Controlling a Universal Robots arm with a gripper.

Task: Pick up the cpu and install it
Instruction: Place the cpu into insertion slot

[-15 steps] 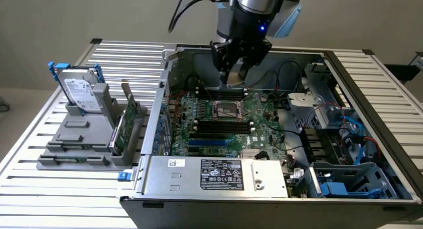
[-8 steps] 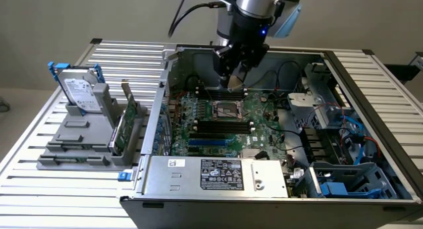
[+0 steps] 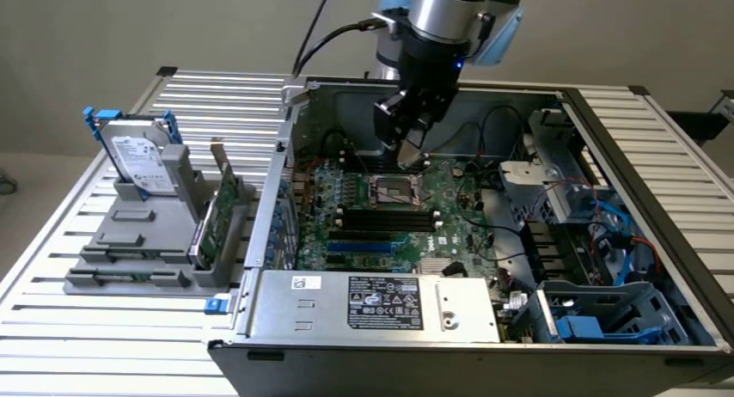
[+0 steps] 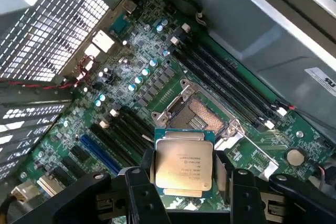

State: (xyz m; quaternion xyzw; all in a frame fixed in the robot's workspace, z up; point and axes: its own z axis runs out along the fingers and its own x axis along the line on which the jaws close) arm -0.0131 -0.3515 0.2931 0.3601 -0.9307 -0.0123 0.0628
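The gripper (image 3: 404,148) hangs inside the open case (image 3: 642,156), low over the board (image 3: 459,234) and just above the socket (image 3: 396,191). In the wrist view the gripper (image 4: 185,182) pinches the cpu (image 4: 184,163): the jaws press on two opposite edges of the chip, one dark finger (image 4: 146,166) on each side. The chip lies flat between them, its silvery top with fine print facing the camera and its green rim showing around it. The socket (image 4: 197,114) lies just beyond the cpu, with its metal frame and dark centre uncovered, and the chip is not seated in it. Outside the case, on the exterior view's left, a hard drive (image 3: 143,161) stands in a grey rack on the table (image 3: 92,328)
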